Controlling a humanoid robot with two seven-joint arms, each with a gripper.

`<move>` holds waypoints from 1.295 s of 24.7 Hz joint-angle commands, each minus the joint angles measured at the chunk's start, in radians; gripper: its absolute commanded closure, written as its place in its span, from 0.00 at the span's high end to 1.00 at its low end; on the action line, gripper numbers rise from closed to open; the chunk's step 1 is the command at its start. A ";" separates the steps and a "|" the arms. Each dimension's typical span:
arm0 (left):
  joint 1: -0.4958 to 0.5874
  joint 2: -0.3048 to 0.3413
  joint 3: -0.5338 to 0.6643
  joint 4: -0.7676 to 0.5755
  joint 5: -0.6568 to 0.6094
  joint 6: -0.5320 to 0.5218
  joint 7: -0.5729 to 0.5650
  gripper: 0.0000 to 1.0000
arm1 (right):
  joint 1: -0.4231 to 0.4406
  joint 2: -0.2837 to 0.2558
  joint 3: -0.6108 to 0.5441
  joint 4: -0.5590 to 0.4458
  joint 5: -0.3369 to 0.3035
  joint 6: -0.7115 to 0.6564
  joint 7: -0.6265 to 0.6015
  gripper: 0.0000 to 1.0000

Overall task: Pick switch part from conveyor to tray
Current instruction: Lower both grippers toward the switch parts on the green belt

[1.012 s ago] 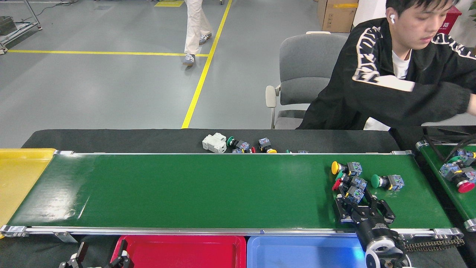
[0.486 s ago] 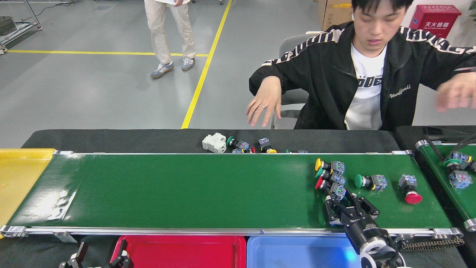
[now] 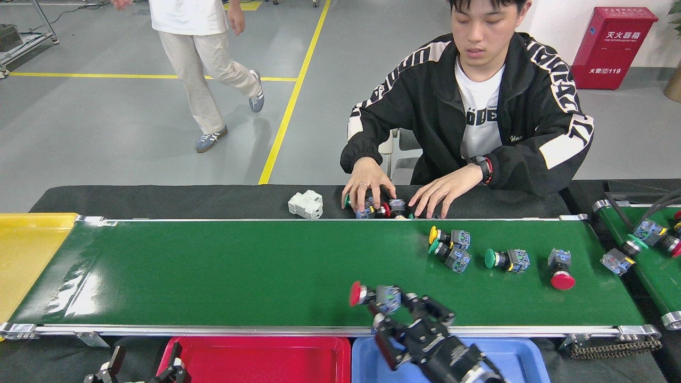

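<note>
The conveyor [image 3: 239, 266] is the long green belt across the view. My right gripper [image 3: 395, 309] hangs over its near edge, shut on a red-capped switch part [image 3: 372, 296] whose cap points left. It sits just above the gap between the red tray [image 3: 255, 348] and the blue tray [image 3: 367, 354]. Further switch parts lie on the belt to the right: a yellow and green pair [image 3: 449, 246], a green one [image 3: 505, 259] and a red one [image 3: 559, 268]. My left gripper [image 3: 142, 366] is open at the bottom left, below the belt.
A seated person's hands [image 3: 372, 191] rest on switch parts on the black table behind the belt, beside a white block [image 3: 306, 205]. A yellow tray [image 3: 26, 255] lies at the left end. A short side belt [image 3: 644, 250] at the right carries more parts. Another person walks behind.
My right gripper closed on the red-capped switch part and carried it left and toward the near edge. The other parts drifted left on the belt. The seated person brought both hands down to the table.
</note>
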 commanded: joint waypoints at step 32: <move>-0.275 0.182 -0.367 0.062 -0.005 -0.042 -0.074 1.00 | 0.133 -0.002 -0.547 -0.065 0.042 0.298 -0.047 0.97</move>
